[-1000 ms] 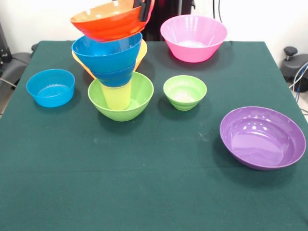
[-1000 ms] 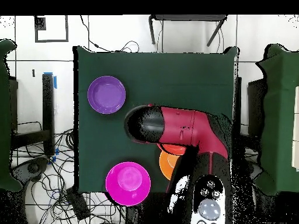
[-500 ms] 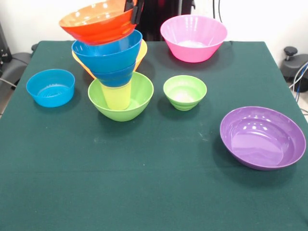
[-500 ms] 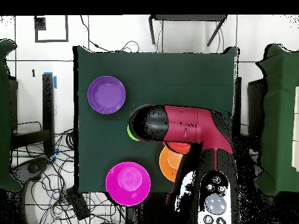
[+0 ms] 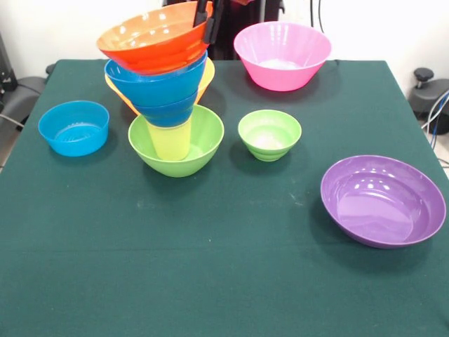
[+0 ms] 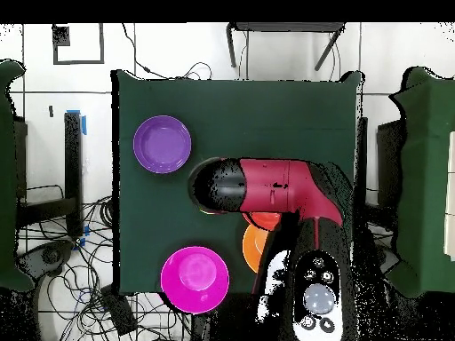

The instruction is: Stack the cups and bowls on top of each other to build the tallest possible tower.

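Observation:
The tower stands at the back left in the front view. A large lime-green bowl (image 5: 200,144) holds the pale yellow tumbler (image 5: 170,142), with two nested blue bowls (image 5: 158,88) on it. A red-orange bowl (image 5: 151,48) sits tilted on the top blue bowl. My gripper (image 5: 209,27) is shut on this bowl's right rim, one finger inside and one outside. A pale orange bowl (image 5: 205,77) shows behind the stack. In the overhead view the arm (image 6: 275,186) hides the tower and the gripper.
A pink bowl (image 5: 282,55) stands at the back, a small green bowl (image 5: 269,133) right of the tower, a purple bowl (image 5: 383,200) at the right and a low light-blue bowl (image 5: 74,126) at the left. The overhead view shows the purple bowl (image 6: 162,144) and the pink bowl (image 6: 195,280).
The red-orange bowl, held in my gripper, swung left and then came down onto the top blue bowl. The other bowls have not moved.

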Tool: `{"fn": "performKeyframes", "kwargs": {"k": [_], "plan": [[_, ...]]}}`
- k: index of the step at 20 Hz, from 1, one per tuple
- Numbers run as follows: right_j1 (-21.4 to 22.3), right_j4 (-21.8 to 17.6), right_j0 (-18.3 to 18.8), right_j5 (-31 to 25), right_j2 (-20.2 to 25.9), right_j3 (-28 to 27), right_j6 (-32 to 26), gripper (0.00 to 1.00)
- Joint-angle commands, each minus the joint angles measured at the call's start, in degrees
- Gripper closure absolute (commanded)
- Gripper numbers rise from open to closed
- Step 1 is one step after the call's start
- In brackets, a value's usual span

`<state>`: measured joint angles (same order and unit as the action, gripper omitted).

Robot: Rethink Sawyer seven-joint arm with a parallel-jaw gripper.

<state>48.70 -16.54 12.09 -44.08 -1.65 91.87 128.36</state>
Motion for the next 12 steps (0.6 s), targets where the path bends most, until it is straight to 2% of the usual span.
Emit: {"fn": "performKeyframes", "kwargs": {"k": [1,12], "plan": [[-2.8,-5.31,0.13,-2.01,6.55,-1.31,-11.47,1.0],[-2.37,-7.53,1.34,-1.78,6.51,-1.13,-13.24,1.0]]}}
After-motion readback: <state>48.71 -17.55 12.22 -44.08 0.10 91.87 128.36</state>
